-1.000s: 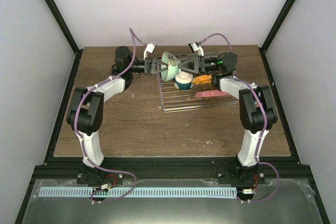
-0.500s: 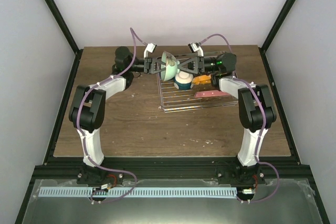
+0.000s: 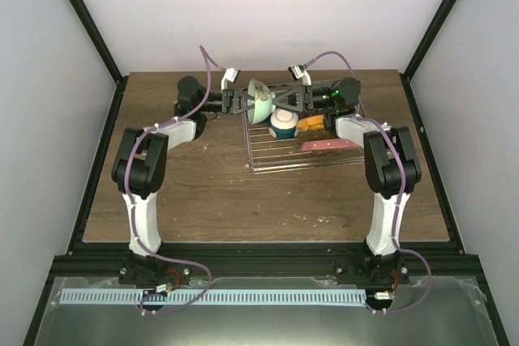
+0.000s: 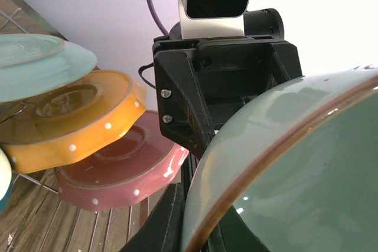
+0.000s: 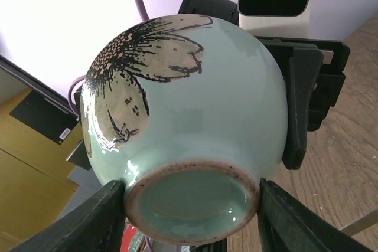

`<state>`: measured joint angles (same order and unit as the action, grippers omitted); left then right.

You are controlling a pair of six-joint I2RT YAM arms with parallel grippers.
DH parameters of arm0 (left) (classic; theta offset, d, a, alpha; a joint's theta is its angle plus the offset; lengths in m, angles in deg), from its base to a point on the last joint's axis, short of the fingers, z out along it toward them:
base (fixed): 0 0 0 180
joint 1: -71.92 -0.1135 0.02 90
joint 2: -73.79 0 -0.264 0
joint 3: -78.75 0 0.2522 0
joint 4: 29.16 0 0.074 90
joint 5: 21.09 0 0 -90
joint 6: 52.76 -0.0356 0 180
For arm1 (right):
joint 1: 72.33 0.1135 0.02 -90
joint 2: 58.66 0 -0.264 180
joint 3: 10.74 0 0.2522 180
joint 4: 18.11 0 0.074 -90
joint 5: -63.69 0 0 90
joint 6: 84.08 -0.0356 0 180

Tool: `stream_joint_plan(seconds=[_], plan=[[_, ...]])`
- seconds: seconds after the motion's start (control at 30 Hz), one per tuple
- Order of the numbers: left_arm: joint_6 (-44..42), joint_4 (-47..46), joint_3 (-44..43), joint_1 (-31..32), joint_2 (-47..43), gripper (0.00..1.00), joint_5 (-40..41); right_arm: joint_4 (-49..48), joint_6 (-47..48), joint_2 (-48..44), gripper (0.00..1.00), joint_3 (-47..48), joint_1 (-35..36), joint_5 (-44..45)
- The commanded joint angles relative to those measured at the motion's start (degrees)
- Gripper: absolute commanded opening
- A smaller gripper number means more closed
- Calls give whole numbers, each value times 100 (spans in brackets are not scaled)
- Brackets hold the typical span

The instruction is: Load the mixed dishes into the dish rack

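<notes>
The mint-green bowl [image 5: 183, 110] hangs on its side between the two grippers, with the dish rack [image 3: 272, 164] below them. The left gripper [image 4: 192, 231] is pinched shut on the rim [image 4: 266, 146]. The right gripper [image 5: 192, 219] presses its fingers [image 5: 103, 219] against both sides of the foot ring [image 5: 192, 176]. Glazed ceramic like this is likely rigid, slick, fairly heavy and chippable. The foot ring looks a shallow hold, and the rim the surer one.

- left wrist view: mint-green bowl [image 4: 295, 163] cut off by right and bottom edges; its rim hides left end effector [image 4: 196, 237] fingertips
- right wrist view: right end effector [image 5: 192, 202] fingers [image 5: 97, 219] cut off at bottom; contact with bowl foot unclear
- dish rack [image 3: 268, 164] far side hidden by arms
</notes>
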<state>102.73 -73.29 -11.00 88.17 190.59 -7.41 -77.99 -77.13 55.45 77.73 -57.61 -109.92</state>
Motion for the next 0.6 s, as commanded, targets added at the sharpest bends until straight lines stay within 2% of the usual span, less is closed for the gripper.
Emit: stream_joint_plan(seconds=[0.0,0.17,0.3,0.57], plan=[[99,-398,-87,159,72,0,477,915,665,130,49,363,208,30],[87,-407,-47,159,128,2,430,1836,1382,130,47,536,215,29],[80,-416,16,161,167,5,388,2137,1605,131,46,568,214,25],[84,-468,155,164,208,20,352,2962,2251,78,45,664,214,28]])
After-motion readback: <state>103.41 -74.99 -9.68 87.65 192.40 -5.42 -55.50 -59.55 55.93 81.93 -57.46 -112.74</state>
